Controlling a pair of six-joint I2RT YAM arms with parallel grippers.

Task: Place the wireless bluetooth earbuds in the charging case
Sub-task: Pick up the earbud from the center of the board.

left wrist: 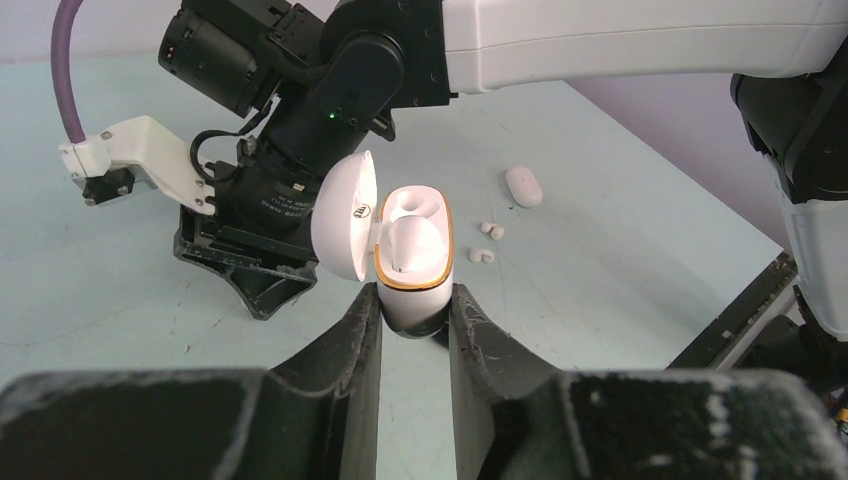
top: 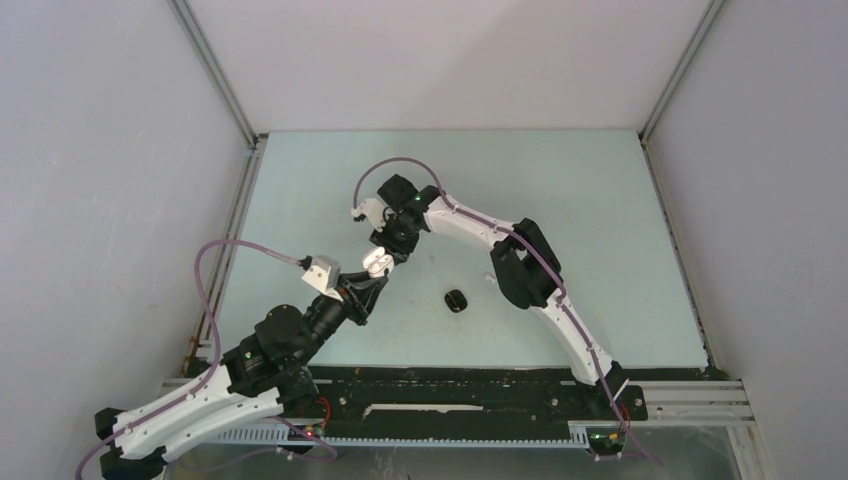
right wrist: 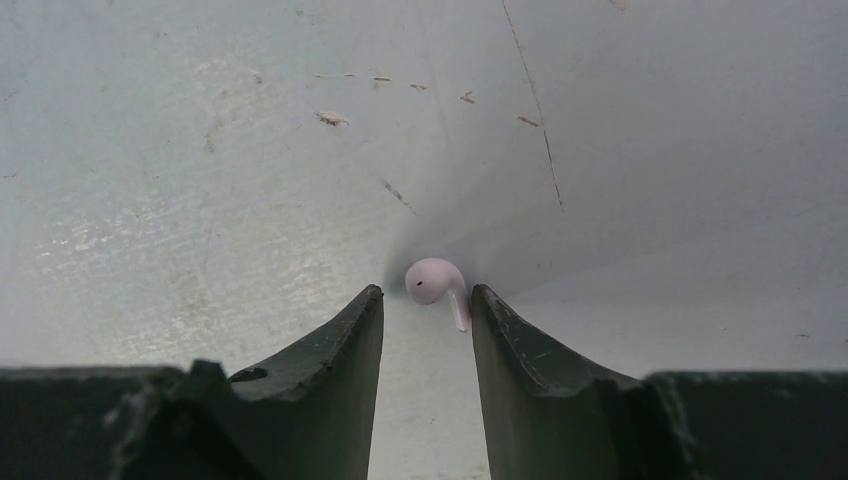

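the left gripper [left wrist: 414,300] has its jaws clamped on the lower body of the white charging case [left wrist: 412,255]. the case has a gold rim and stands upright above the table [left wrist: 620,260], with its lid [left wrist: 345,215] swung open to the side. the right gripper [right wrist: 427,292] is just behind this lid and points down to the table. its jaws stand partly apart. one white earbud [right wrist: 432,280] with a short stem is between the fingertips; its stem touches one finger and a gap shows on the other side. two more small white earbuds [left wrist: 487,242] lie on the table beyond the case, near a closed white case [left wrist: 524,186]. a small black object [top: 456,300] lies well apart from them.
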